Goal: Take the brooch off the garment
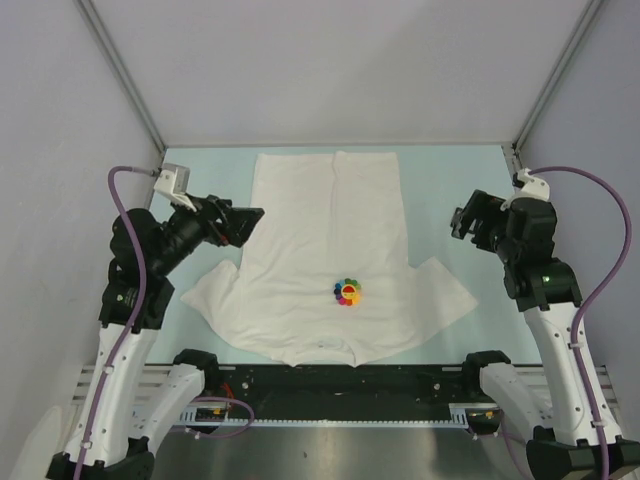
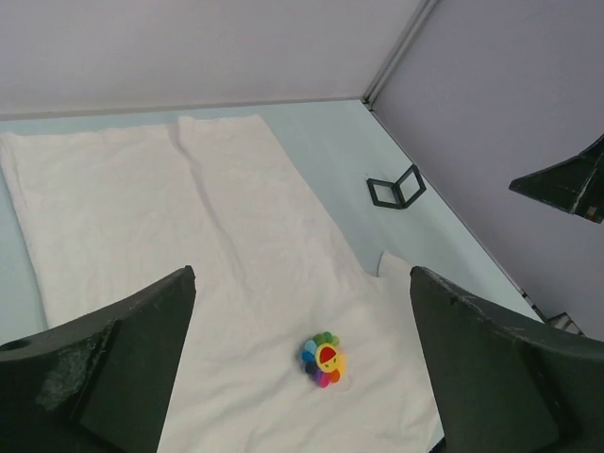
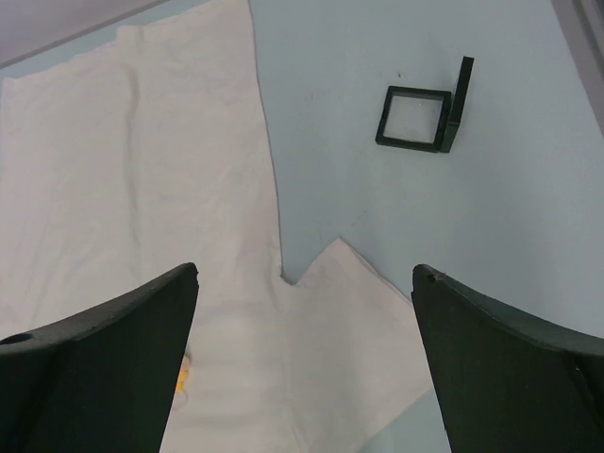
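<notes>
The left tool [image 1: 246, 222] and right tool [image 1: 462, 222] stood wide, holding nothing. The brooch [image 2: 324, 360] sat on the garment [image 1: 320, 220], centred between the left tool's fingers, ahead and below. The step likely wanted the right tool pinning cloth just beside the brooch while the left closed squarely across the petals.

A pale blue-green tabletop [image 1: 450, 190] is enclosed by plain matte grey wall panels [image 1: 340, 70] along its far, left and right edges. Slim silver metal posts [image 1: 119, 72] rise from both far corners. The light is soft and even.
</notes>
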Tool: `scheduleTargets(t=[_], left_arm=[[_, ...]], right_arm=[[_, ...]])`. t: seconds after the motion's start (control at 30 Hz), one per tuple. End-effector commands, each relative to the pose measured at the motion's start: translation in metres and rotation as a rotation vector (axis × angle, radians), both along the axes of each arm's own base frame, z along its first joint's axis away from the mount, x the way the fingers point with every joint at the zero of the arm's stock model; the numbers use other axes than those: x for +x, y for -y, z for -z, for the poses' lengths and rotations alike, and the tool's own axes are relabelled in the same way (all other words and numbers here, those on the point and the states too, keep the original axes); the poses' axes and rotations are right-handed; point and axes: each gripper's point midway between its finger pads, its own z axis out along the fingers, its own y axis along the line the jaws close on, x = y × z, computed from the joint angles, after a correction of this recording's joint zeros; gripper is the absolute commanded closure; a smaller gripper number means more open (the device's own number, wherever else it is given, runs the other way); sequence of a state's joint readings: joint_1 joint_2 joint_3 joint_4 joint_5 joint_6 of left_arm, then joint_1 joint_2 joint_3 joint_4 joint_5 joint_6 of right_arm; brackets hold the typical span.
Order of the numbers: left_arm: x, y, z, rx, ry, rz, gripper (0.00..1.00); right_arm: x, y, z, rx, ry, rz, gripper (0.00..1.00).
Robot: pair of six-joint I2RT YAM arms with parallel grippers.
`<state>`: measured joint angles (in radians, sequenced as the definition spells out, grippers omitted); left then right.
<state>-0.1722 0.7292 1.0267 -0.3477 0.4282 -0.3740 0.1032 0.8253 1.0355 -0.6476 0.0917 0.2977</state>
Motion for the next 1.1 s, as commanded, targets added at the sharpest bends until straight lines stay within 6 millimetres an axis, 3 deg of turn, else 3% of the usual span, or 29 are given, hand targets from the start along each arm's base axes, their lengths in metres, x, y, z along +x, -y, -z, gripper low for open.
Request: scheduleTargets(t=[0.0,0.17,0.23,0.4,0.43,0.47,0.5,0.53,0.6,0.67,0.7,0.83,1.07], left_arm=[[0.0,0.004,-0.01,-0.007,0.017,0.028,0.0],[0.008,0.007,0.01,-0.011,-0.059,0.033,0.0],[0.013,0.011,0.021,-0.011,-0.102,0.054,0.0],[0.016,0.034,0.052,-0.083,-0.236,0.178,0.08],[0.01,0.044,0.071,-0.128,-0.313,0.234,0.1],[0.01,0.055,0.076,-0.147,-0.316,0.281,0.12],[0.006,0.062,0.096,-0.156,-0.369,0.304,0.13],[0.005,0.069,0.106,-0.162,-0.4,0.309,0.14],[-0.006,0.093,0.129,-0.131,-0.448,0.363,0.15],[-0.018,0.112,0.161,-0.091,-0.512,0.381,0.17],[-0.021,0.118,0.168,-0.086,-0.526,0.386,0.19],[-0.035,0.14,0.202,-0.075,-0.583,0.413,0.21],[-0.038,0.162,0.234,-0.014,-0.631,0.425,0.25]], right_arm=[[-0.002,0.003,-0.012,-0.032,0.015,0.031,0.0],[0.0,-0.016,-0.007,-0.028,-0.003,-0.027,0.0],[-0.001,-0.035,-0.001,-0.022,-0.023,-0.083,0.0],[0.005,-0.08,0.034,-0.092,-0.127,-0.158,0.0],[-0.002,-0.101,0.039,-0.102,-0.136,-0.22,0.0],[0.0,-0.115,0.052,-0.113,-0.157,-0.249,0.0],[-0.003,-0.125,0.057,-0.105,-0.164,-0.263,0.0],[-0.009,-0.151,0.057,-0.082,-0.144,-0.331,0.0],[-0.021,-0.18,0.08,-0.062,-0.177,-0.421,0.0],[-0.033,-0.213,0.089,-0.009,-0.171,-0.505,0.0],[-0.04,-0.22,0.11,-0.019,-0.214,-0.528,0.0],[-0.053,-0.241,0.134,-0.019,-0.251,-0.564,0.0],[-0.06,-0.243,0.144,0.036,-0.26,-0.564,0.02]])
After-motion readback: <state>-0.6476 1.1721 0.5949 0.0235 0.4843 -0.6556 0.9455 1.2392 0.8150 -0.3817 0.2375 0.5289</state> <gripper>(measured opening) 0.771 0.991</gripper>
